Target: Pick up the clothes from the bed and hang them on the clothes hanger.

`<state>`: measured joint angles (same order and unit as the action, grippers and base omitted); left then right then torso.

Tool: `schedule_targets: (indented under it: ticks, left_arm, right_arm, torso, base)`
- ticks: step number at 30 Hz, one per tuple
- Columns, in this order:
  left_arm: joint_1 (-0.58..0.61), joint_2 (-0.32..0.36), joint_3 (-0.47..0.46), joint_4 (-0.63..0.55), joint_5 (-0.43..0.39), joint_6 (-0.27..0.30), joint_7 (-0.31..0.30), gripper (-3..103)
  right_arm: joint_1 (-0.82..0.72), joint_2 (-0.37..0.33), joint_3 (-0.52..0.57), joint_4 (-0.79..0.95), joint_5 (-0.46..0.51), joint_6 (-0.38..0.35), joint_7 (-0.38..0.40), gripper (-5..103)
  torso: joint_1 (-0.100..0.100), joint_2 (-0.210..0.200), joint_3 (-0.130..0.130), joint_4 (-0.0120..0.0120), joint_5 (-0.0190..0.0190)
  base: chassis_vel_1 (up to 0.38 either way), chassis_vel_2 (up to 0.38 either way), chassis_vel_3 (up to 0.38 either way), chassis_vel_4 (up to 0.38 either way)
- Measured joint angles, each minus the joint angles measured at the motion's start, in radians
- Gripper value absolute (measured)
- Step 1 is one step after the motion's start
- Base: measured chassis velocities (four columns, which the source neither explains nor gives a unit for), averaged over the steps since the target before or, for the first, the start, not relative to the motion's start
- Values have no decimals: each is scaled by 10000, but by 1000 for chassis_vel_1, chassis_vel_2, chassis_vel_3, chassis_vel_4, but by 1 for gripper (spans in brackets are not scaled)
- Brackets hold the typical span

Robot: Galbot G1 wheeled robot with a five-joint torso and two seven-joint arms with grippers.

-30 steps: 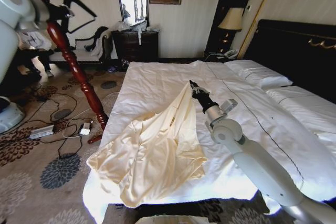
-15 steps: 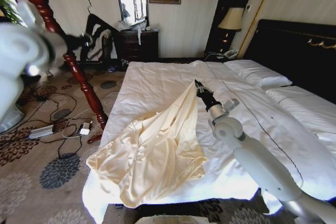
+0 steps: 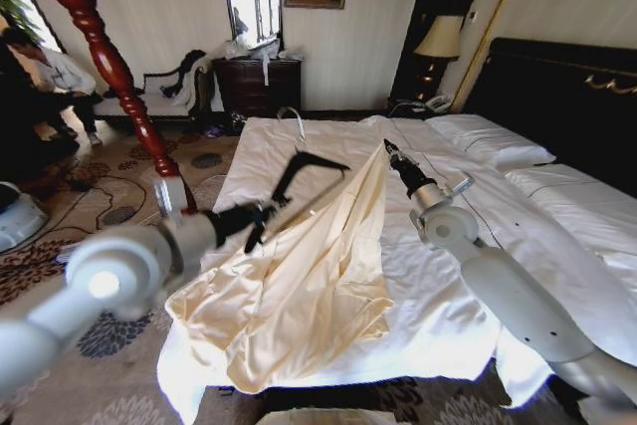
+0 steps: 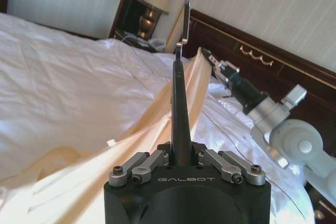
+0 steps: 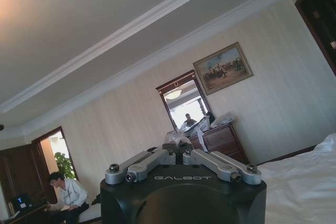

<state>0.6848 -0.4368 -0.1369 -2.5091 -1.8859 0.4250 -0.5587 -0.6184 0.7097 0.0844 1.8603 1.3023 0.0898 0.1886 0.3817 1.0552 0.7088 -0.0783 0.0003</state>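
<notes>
We see the pale cream-yellow long-sleeved garment of thin soft fabric (image 3: 299, 286) spread over the near corner of the wide bed with white duvet and dark gold-trimmed headboard (image 3: 478, 206), most of it lying crumpled on the duvet and its lower edge drooping over the bed's foot. One part of the garment is pulled up into a taut peak above the bed, and at that peak the right claw (image 3: 390, 149) is pinched closed on the fabric, its arm reaching in over the bed's near side; in the left wrist view we see the same right claw (image 4: 211, 59) at the top of the raised fold of the garment (image 4: 191, 85). Just beside the lifted fold, on the side away from the headboard, the slim black coat hanger with a curved silver metal hook (image 3: 304, 168) is held above the bed, its hook pointing toward the far end of the bed. The left claw (image 3: 256, 221) is clamped on one end of the hanger; in the left wrist view the hanger (image 4: 180, 114) rises edge-on from between the closed fingers (image 4: 152, 162) of the left claw (image 4: 181, 158). Beyond the bed's foot-side corner stands a turned red wooden post (image 3: 109, 67) on the patterned carpet.
</notes>
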Motion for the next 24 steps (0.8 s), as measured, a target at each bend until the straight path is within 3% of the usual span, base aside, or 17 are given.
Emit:
schedule_targets:
  ticks: [11, 20, 24]
  left_arm:
    - [1443, -60, -443, 12, 429, 217, -217, 18]
    - [1107, -466, -124, 54, 488, 295, 120, 18]
    - [783, -771, 184, 71, 398, 579, 369, 18]
  right_arm:
    - [131, -302, -171, 329, -53, 144, -47, 1]
    - [-2, -751, -141, 1593, -9, 402, -217, 1]
    - [16, -802, -304, 1970, -172, 522, -331, 1]
  torso:
    - [1, 0, 0, 6, -3]
    - [1, 0, 0, 1, -5]
    - [1, -1, 1, 4, -2]
  base:
    - [0, 0, 0, 0]
    - [0, 0, 0, 0]
    - [0, 0, 0, 0]
